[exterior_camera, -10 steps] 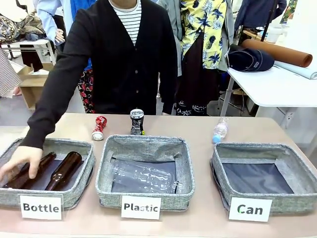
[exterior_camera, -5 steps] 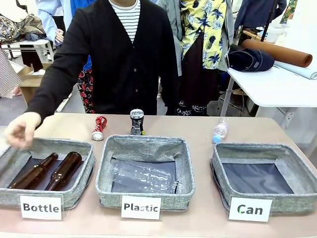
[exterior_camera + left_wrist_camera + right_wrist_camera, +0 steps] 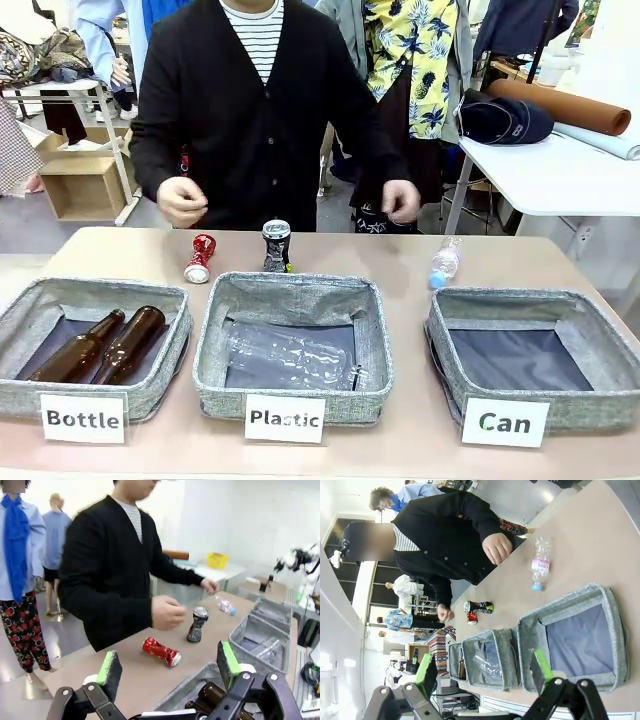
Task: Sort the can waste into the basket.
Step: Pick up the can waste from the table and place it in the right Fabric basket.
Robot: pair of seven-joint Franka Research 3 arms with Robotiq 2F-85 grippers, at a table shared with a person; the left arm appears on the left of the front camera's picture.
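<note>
A dark crushed can with a silver top (image 3: 276, 245) stands on the table behind the middle bin, and it shows too as the dark can (image 3: 197, 625) and the dark can (image 3: 479, 607). A red crushed can (image 3: 201, 257) lies to its left, seen closer as the red can (image 3: 161, 651) and the red can (image 3: 471, 619). The "Can" basket (image 3: 580, 308) at front right holds nothing, also the basket (image 3: 612, 630). My left gripper (image 3: 167, 669) is open above the table's left end. My right gripper (image 3: 482, 669) hangs open over the near edge.
The "Bottle" bin (image 3: 25, 304) holds two brown bottles (image 3: 103, 345). The "Plastic" bin (image 3: 295, 292) holds a clear bottle (image 3: 290, 355). Another clear bottle (image 3: 444, 262) lies on the table behind the "Can" basket. The person's hands (image 3: 182, 201) hover over the far edge.
The person's hand has left the "Bottle" bin and drawn back to the chest; the other hand now shows at the far edge. The cans have not moved.
</note>
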